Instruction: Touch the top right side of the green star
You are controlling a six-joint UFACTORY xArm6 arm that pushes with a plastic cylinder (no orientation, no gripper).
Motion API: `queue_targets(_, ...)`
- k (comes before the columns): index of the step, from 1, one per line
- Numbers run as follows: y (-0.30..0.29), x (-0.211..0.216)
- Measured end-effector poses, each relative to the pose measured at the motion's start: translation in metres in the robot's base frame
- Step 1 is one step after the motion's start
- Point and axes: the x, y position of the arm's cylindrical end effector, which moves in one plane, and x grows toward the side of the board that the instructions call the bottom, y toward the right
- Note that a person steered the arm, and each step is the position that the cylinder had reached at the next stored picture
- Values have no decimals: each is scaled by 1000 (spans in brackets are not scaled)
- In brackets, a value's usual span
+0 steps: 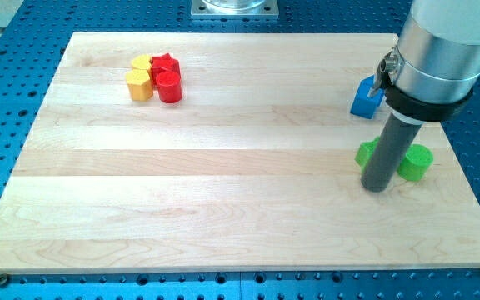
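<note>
The green star (367, 152) lies at the view's right on the wooden board, mostly hidden behind my rod. A green round block (416, 162) sits just right of the rod. My tip (377, 187) rests on the board just below the star's right part, between the two green blocks. The rod rises from there to the arm's silver body at the view's top right.
A blue block (365, 97) lies above the star, partly hidden by the arm. At the view's top left sit two yellow blocks (140, 84) and two red blocks (169, 86) bunched together. The wooden board (223, 167) lies on a blue perforated table.
</note>
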Motion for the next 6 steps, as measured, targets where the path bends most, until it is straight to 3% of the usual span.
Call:
queue_targets(2, 134, 8)
queue_targets(3, 140, -8)
queue_targets(5, 42, -66)
queue_targets(6, 6, -66)
